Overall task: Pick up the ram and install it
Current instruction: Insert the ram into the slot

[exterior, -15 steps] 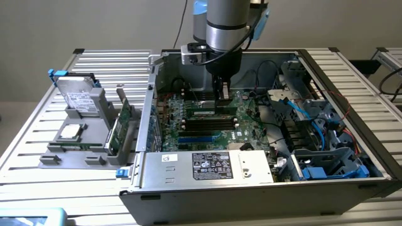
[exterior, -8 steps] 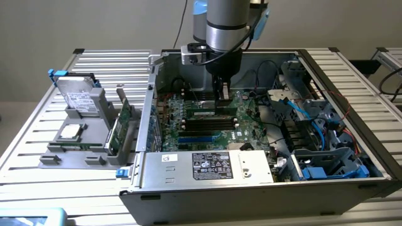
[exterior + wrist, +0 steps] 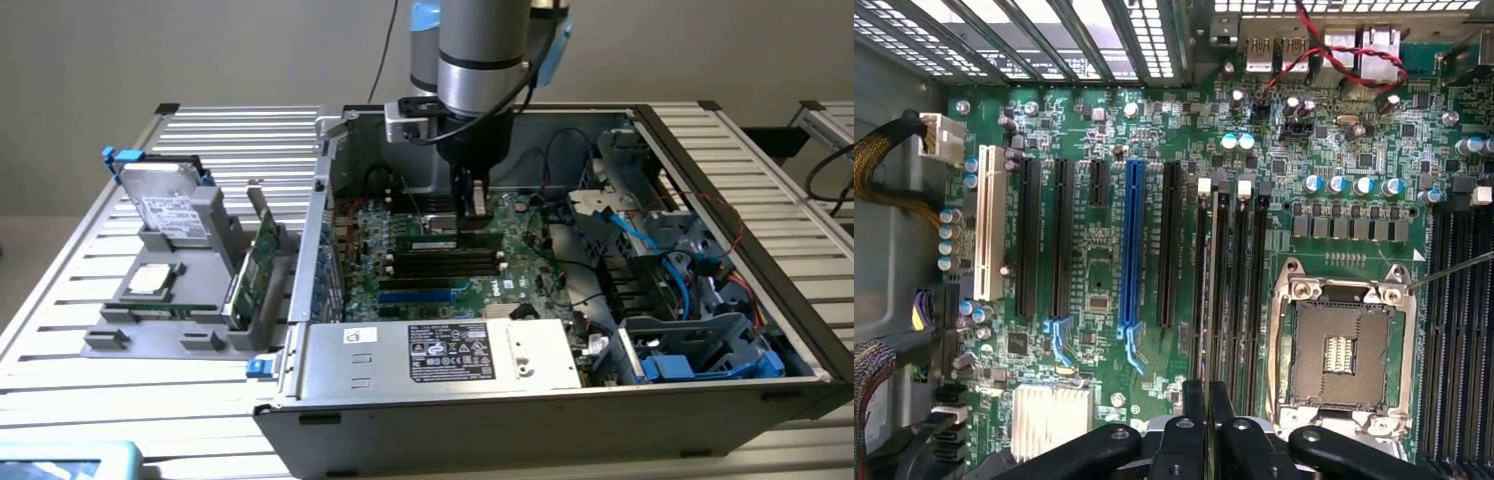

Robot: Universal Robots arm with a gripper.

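Observation:
The ram (image 3: 447, 243) is a narrow green stick with a small white label. It stands on edge at the black memory slots (image 3: 441, 265) of the motherboard (image 3: 367, 290) inside the open case. My gripper (image 3: 469, 226) reaches straight down onto the ram's top edge and is shut on it. In the wrist view the two dark fingers (image 3: 1192, 420) stand close together over the outermost slot (image 3: 1203, 280). The ram (image 3: 1211, 290) shows there edge-on as a thin pale line. I cannot tell whether it is fully seated.
A grey fixture (image 3: 147, 340) at the exterior view's left holds a green expansion card (image 3: 260, 265), a hard drive (image 3: 171, 210) and a chip (image 3: 147, 281). The power supply (image 3: 441, 352) sits along the case front. Blue cables (image 3: 641, 235) and drive cages crowd the case's right side. The CPU socket (image 3: 1344, 340) lies beside the slots.

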